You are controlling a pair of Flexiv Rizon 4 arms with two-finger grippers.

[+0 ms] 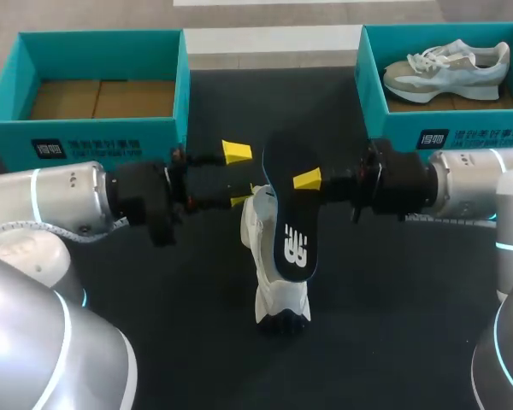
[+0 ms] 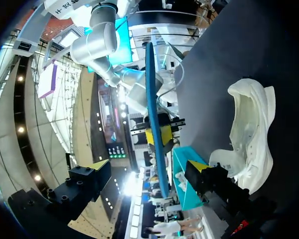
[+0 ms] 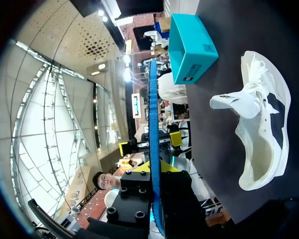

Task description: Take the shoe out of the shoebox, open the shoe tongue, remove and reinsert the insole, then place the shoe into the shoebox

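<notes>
The right gripper is closed on the insole, pinching it towards its forefoot so that it lies flat above the tabletop, printed top face towards the head camera. In the right wrist view the right gripper has the insole running straight out between its yellow tips as a thin blue line. The left gripper faces it from the other side with its fingers spread wide and holding nothing. In the left wrist view the insole is ahead of the left gripper, between the lines of its two fingers. The white shoe lies on the dark tabletop under the insole and just below both grippers, tongue pulled open. Whether the left gripper's lower finger touches its collar, I cannot tell. Beyond the left gripper sits an empty teal box. Beyond the right gripper a second box holds another shoe.
</notes>
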